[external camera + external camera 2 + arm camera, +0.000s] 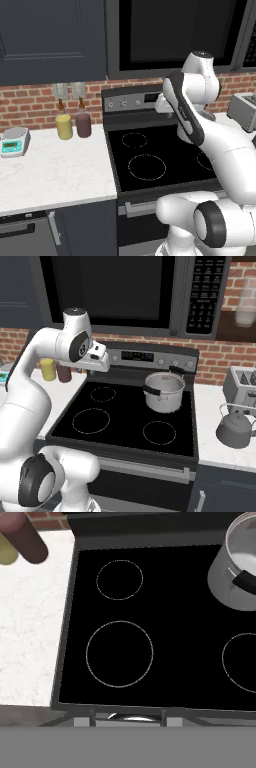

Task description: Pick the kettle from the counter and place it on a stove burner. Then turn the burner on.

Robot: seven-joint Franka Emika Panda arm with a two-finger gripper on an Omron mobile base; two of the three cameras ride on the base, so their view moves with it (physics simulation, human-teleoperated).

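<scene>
The gripper (101, 362) is hanging high over the rear left of the black glass cooktop (127, 418), at the end of the white arm (30, 386) that is bending up from the lower left of the right base view; its fingers are hidden from both base cameras and are not rising into the hand view, so whether the pincer is released or clenched cannot be told; nothing is showing in it.

Looking down from the hand, the camera is taking in the large outlined stove burner (119, 654) at front left, lying bare; the smaller outlined circle (119, 580) is sitting behind it; a second large ring (240, 662) is being cut by the right edge. The shiny steel pot (164, 391) is standing on the rear right burner, its dark handle (151, 391) pointing left.

The kettle (234, 428) is sitting upright on the white counter (220, 448) to the right of the stove, well apart from the gripper, its wire handle arching above the dome; the toaster (241, 386) is standing just behind it.

On the counter left of the stove, a yellow jar (64, 126) and a maroon jar (83, 124) are standing side by side against the brick wall (30, 102); a small kitchen scale (14, 141) is resting farther left.
</scene>
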